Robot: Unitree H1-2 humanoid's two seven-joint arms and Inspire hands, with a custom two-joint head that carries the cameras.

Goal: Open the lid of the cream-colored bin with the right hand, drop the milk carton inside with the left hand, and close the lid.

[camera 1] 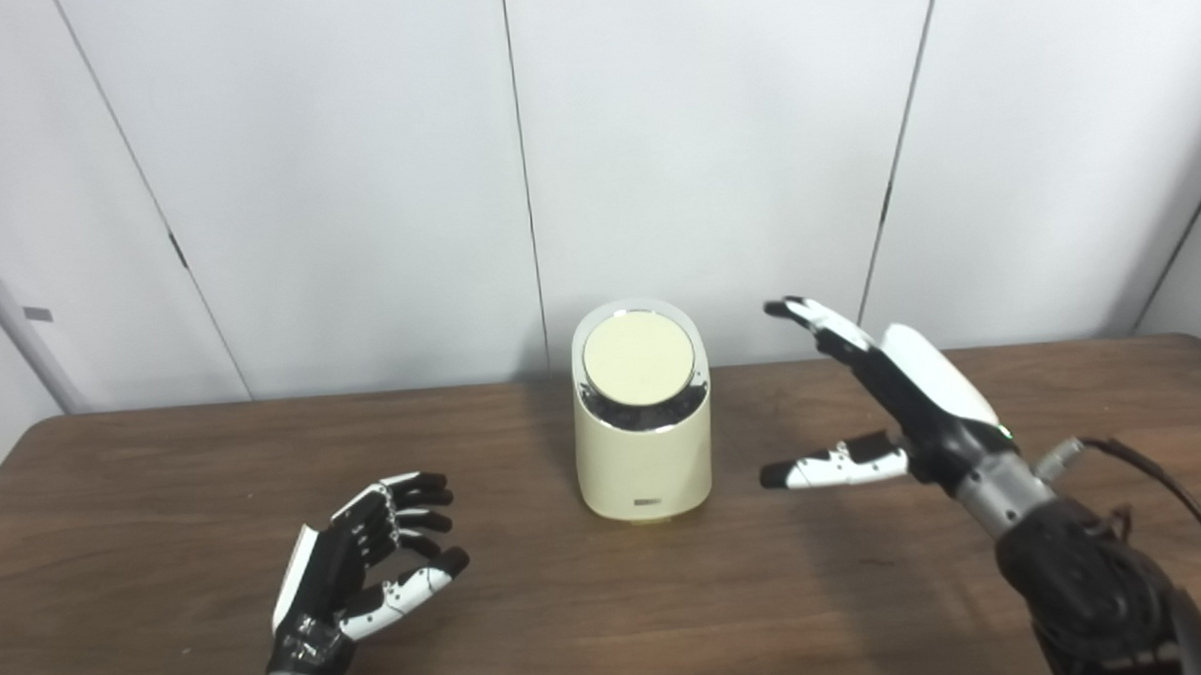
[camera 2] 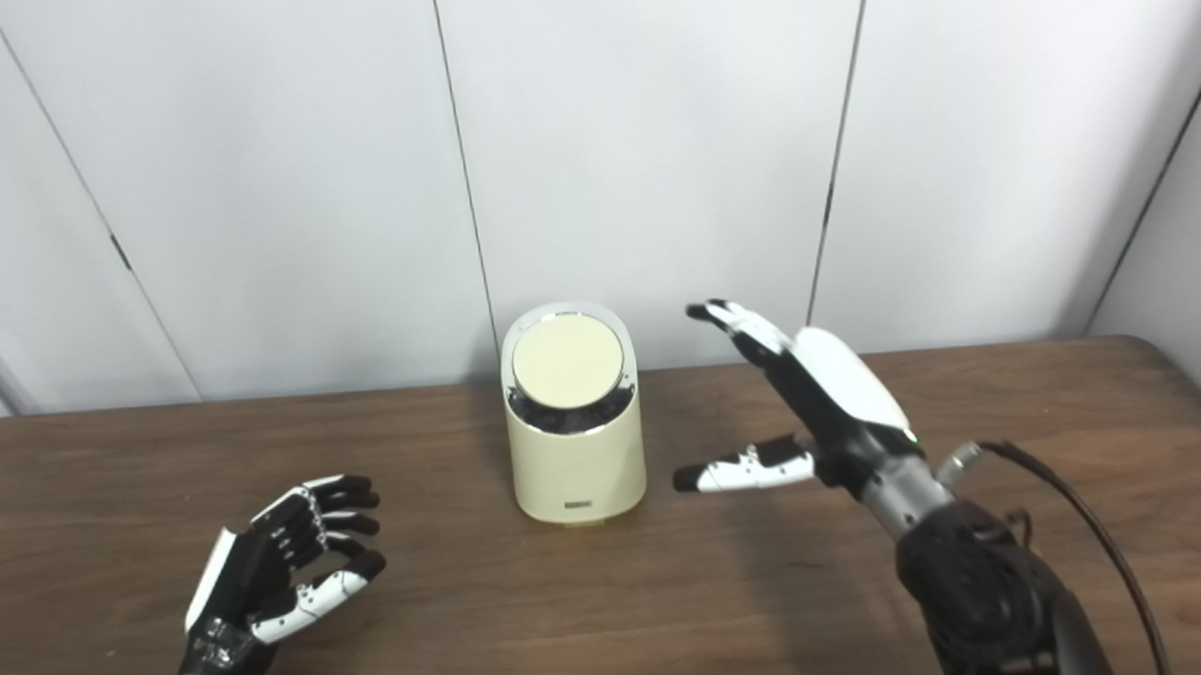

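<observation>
Brown wood table (camera 1: 165,463) fills the lower frame; at lower left the left hand (camera 1: 359,566) is empty, fingers curled and apart. The bin (camera 1: 644,426) stands mid-frame, lid (camera 1: 638,360) shut. Right of it, the right hand (camera 1: 892,397) hovers, fingers spread, holding nothing

Two head cams side by side, looking down and forward across the bench (camera 1: 165,463) toward the wall, mid-range; both share the bin (camera 1: 642,416) near frame centre.
</observation>
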